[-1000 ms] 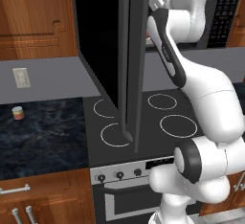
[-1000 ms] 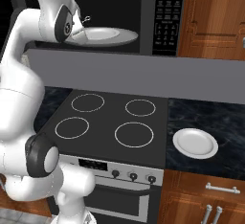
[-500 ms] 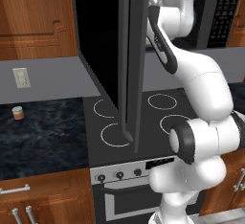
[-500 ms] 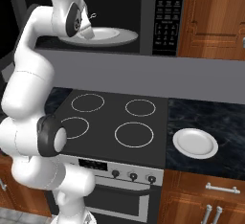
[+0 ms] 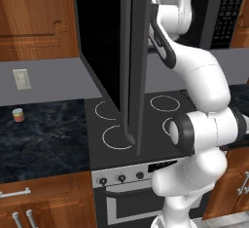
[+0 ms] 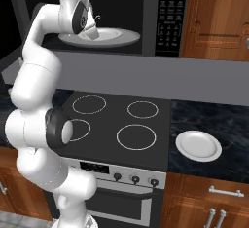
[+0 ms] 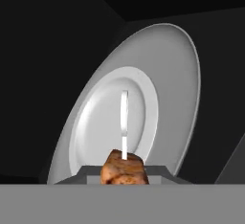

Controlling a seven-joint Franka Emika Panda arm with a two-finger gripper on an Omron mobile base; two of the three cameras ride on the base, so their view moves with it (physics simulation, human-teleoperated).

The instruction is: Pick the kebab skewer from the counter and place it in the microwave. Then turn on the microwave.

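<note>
The gripper (image 6: 92, 33) is closed on the kebab skewer (image 7: 122, 166), holding it inside the open microwave (image 6: 168, 15), just above the white plate (image 7: 162, 89); the door (image 5: 132, 61) stands wide open.

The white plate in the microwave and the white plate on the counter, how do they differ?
The plate in the microwave sits high, inside the open oven cavity; the plate on the counter lies low, right of the stovetop. The microwave plate looks about as wide as the counter plate. The hand holds the kebab skewer over the microwave plate; nothing is near the counter plate. Both are white, round, rimmed and bare.
</note>
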